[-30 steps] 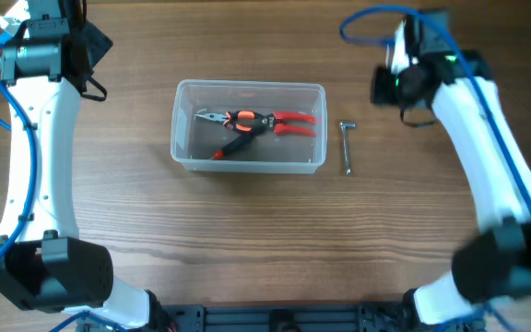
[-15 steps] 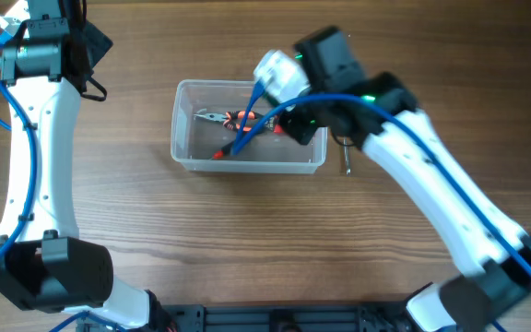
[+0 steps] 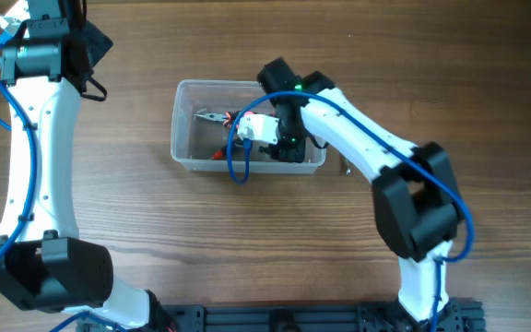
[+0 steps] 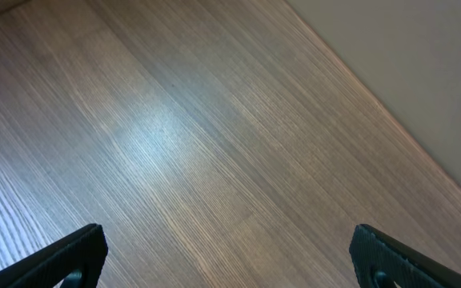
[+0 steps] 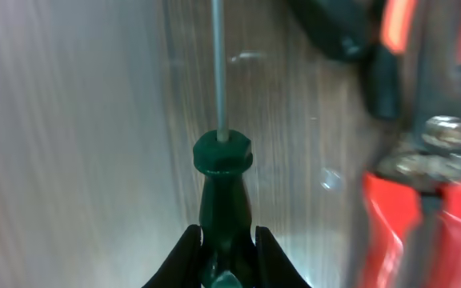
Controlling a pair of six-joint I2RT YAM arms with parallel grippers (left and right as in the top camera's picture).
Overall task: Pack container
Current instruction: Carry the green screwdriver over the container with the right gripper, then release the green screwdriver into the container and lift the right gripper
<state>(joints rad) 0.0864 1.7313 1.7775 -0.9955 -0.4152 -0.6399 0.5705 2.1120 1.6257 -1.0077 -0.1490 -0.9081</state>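
Observation:
The clear plastic container [image 3: 184, 138] stands at the table's middle. Inside it lie red-and-black pliers [image 3: 218, 118], which also show in the right wrist view [image 5: 422, 160]. My right gripper [image 3: 286, 146] reaches down into the container's right half. In the right wrist view it [image 5: 224, 258] is shut on the green handle of a screwdriver [image 5: 224, 180], whose thin metal shaft points ahead along the container floor beside the pliers. My left gripper [image 4: 230, 256] is open and empty over bare wood at the far left [image 3: 88, 51].
A small metal tool [image 3: 346, 168] lies on the table just right of the container, mostly hidden by my right arm. A blue cable [image 3: 238, 152] loops from the right wrist over the container. The table's far edge [image 4: 390, 120] shows in the left wrist view.
My right arm swung from the far right to over the container and lowered into its right half. The left arm has not moved.

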